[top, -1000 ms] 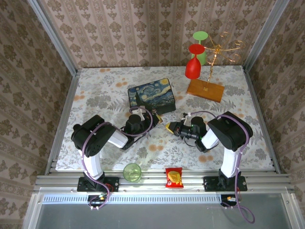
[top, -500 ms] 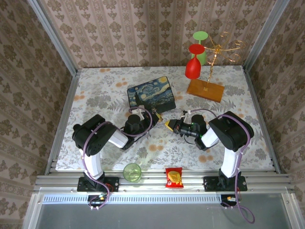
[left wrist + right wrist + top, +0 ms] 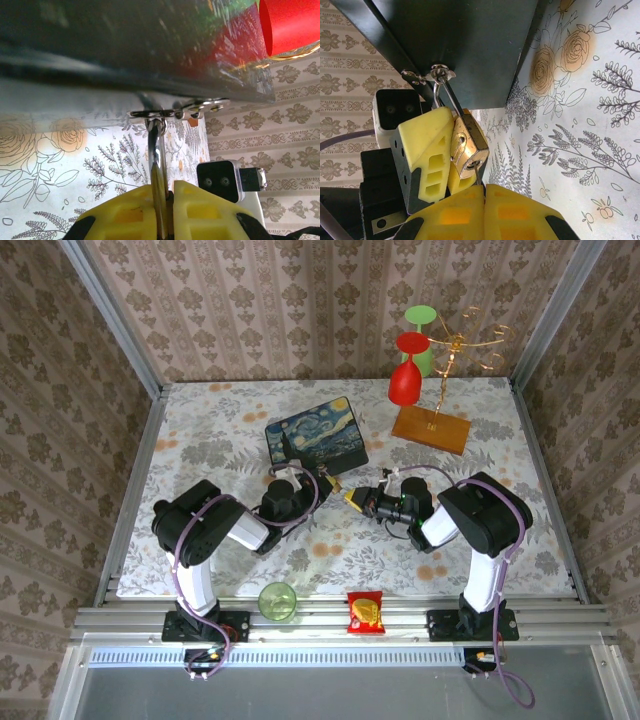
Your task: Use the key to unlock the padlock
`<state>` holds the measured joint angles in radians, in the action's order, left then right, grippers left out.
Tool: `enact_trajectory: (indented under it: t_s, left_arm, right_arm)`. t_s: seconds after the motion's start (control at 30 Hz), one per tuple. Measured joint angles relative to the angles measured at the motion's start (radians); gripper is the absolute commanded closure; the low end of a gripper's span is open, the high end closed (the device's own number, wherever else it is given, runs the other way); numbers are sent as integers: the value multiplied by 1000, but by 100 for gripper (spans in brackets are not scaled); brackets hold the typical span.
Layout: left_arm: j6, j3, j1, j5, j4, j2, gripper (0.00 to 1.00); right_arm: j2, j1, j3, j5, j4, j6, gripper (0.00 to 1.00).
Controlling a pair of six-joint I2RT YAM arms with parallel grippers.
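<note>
On the box (image 3: 470,45) front, the padlock (image 3: 467,145) hangs from the clasp (image 3: 437,74). The left gripper (image 3: 165,192) pinches it; the right gripper (image 3: 484,192) pinches the key (image 3: 478,176). Turn slowly and hold the padlock steady.

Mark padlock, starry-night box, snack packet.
padlock (image 3: 466,146): right wrist view, on its brass body.
starry-night box (image 3: 318,435): top external view, on the painted lid.
snack packet (image 3: 366,612): top external view, on its red-yellow front.
</note>
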<state>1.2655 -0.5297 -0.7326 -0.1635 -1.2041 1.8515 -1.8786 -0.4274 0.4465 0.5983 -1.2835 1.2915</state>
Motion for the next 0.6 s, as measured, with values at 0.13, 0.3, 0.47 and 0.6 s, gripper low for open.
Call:
enact_trajectory:
  t_s: [0.13, 0.3, 0.47, 0.6]
  left_arm:
    - [12, 0, 0, 8, -1, -1, 100]
    - [26, 0, 0, 29, -8, -1, 100]
    - [38, -1, 0, 32, -9, -3, 100]
    - [52, -2, -1, 34, -2, -14, 100]
  right_arm:
    - [-2, 4, 13, 13, 3, 0, 100]
    - [-2, 6, 30, 23, 8, -2, 100]
    - [-2, 6, 39, 39, 8, -5, 100]
    - [-17, 6, 49, 45, 0, -5, 100]
